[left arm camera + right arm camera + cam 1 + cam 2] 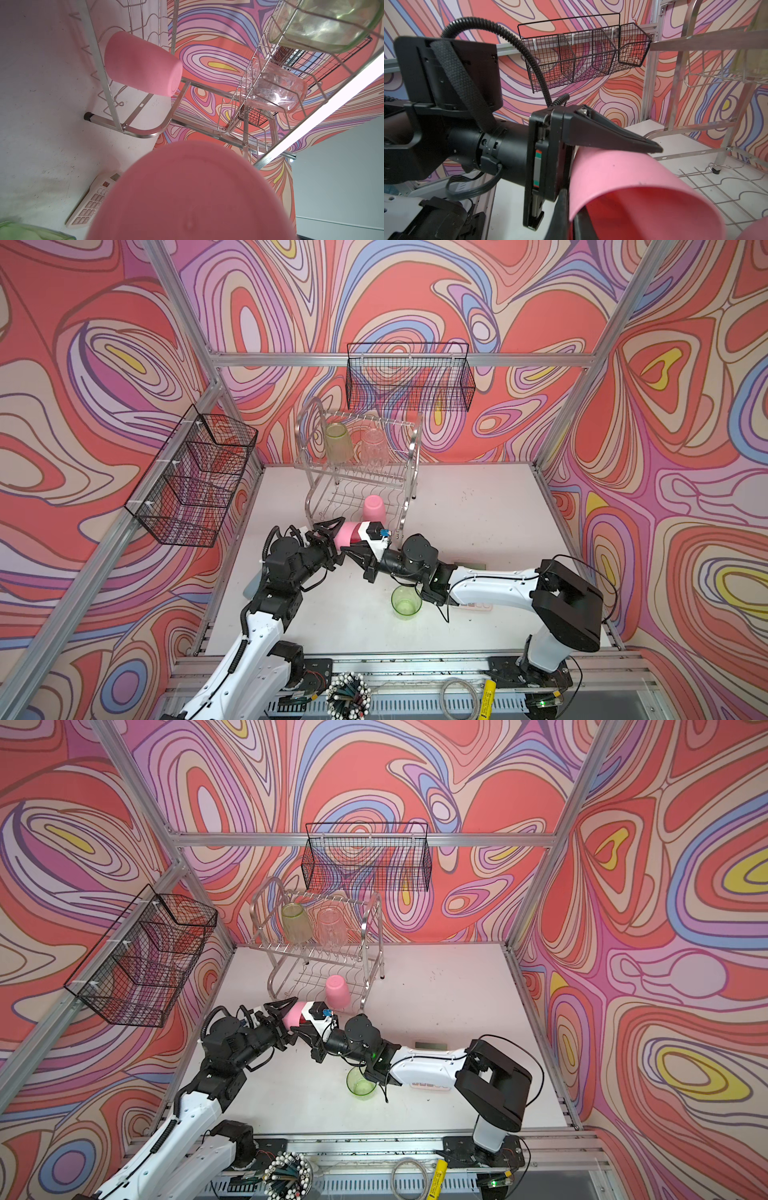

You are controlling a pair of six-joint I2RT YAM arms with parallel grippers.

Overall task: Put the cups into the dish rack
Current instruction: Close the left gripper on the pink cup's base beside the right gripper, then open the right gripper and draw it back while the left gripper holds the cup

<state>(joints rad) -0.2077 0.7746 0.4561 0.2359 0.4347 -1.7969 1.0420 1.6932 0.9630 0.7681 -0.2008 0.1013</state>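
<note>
A pink cup (347, 533) (296, 1016) hangs on its side in front of the dish rack (411, 456) (368, 928), between both grippers. My right gripper (349, 548) (572, 220) is shut on its rim, one finger inside and one outside. My left gripper (341, 539) (293, 1020) straddles its base end; one finger (612, 137) lies against the wall. The base (187, 197) fills the lower middle of the left wrist view. A second pink cup (374, 508) (143, 66) stands upside down on the lower tier. A green cup (338, 443) and a clear ribbed cup (374, 452) sit on the upper tier. Another green cup (406, 602) stands upright on the table.
Black mesh baskets hang on the back wall (409, 377) and the left wall (191, 477). A calculator (91, 203) lies on the table under the right arm. A holder of pens (348, 695) and a yellow tube (487, 697) lie beyond the front rail.
</note>
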